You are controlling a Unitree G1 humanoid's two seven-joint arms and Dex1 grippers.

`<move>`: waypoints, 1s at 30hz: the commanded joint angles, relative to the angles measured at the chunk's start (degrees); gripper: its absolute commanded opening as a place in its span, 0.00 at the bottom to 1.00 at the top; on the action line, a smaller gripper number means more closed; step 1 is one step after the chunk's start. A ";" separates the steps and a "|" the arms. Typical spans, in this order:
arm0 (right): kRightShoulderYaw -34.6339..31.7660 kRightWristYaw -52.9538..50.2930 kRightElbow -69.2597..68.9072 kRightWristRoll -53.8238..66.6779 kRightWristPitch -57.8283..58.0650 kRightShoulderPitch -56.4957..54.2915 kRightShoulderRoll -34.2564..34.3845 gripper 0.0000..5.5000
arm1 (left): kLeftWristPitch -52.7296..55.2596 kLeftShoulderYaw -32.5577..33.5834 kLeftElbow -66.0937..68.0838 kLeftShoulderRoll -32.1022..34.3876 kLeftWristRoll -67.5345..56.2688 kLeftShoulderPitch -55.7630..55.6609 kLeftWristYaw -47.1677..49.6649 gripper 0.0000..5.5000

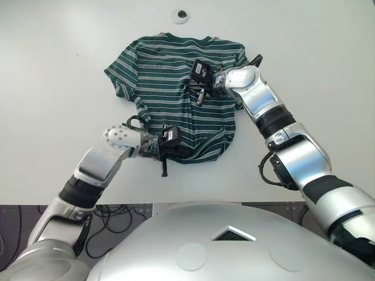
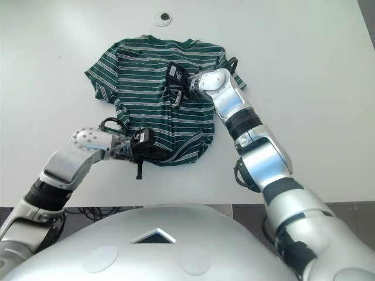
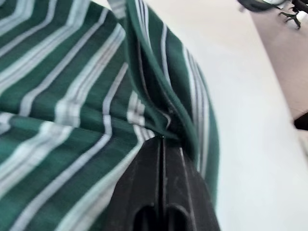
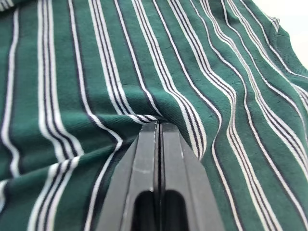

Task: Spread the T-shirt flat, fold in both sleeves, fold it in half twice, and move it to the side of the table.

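jaws of the left gripper (image 3: 160, 142) are pressed together on a pinch of the t-shirt (image 1: 167, 70) at its near hem, where the cloth is bunched into a raised fold. jaws of the right gripper (image 4: 158, 126) are likewise together, nipping a small pucker of fabric on the chest area, about midway across the shirt. the green, white-striped t-shirt lies on the white table (image 1: 53, 129), about mid-table, collar pointing away from the robot. 1 sleeve (image 1: 119, 82) is spread out on the robot's left; the other sleeve is mostly covered by the right arm. the near hem is rumpled and curled up, not flat. 1 small round disc (image 1: 180, 16) with a dark centre sits on the table beyond the collar, apart from the t-shirt.
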 commanded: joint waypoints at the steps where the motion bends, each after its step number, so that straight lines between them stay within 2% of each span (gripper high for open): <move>1: 2.21 -1.69 5.88 -4.49 2.31 3.59 -1.03 0.00 | 3.52 -0.48 -4.28 3.92 -1.26 6.61 0.70 0.01; 7: 2.48 -2.36 6.92 -4.29 1.05 3.71 -1.54 0.00 | 6.32 5.53 -12.53 8.04 -6.33 13.47 2.81 0.01; 13: 1.78 -5.37 8.47 -4.42 -1.75 3.45 -1.68 0.00 | 7.23 8.07 -18.92 12.57 -6.87 20.16 5.57 0.01; 18: 0.62 -7.84 8.73 -4.44 -6.52 3.12 -1.59 0.00 | 12.08 13.76 -27.26 14.18 -11.25 19.47 8.46 0.01; 21: -1.27 -9.08 8.46 -3.88 -8.58 3.11 -2.31 0.00 | 16.44 20.81 -32.24 14.40 -17.71 16.01 10.28 0.01; 23: -3.53 -8.64 5.58 -2.31 -9.04 4.05 -3.69 0.00 | 18.72 25.54 -29.07 12.70 -22.54 9.19 11.60 0.01; 25: -7.32 -6.22 -1.62 1.37 -10.87 6.47 -5.34 0.00 | 19.27 27.03 -22.73 10.13 -24.08 2.47 13.54 0.01; 27: -9.40 -1.05 -9.95 4.78 -10.52 9.39 -7.73 0.00 | 19.19 23.27 -13.45 6.20 -18.77 -4.29 19.27 0.01; 30: -6.72 11.02 -20.02 6.71 -6.62 13.89 -13.50 0.00 | 14.74 15.69 4.63 -2.31 -9.07 -13.13 26.49 0.01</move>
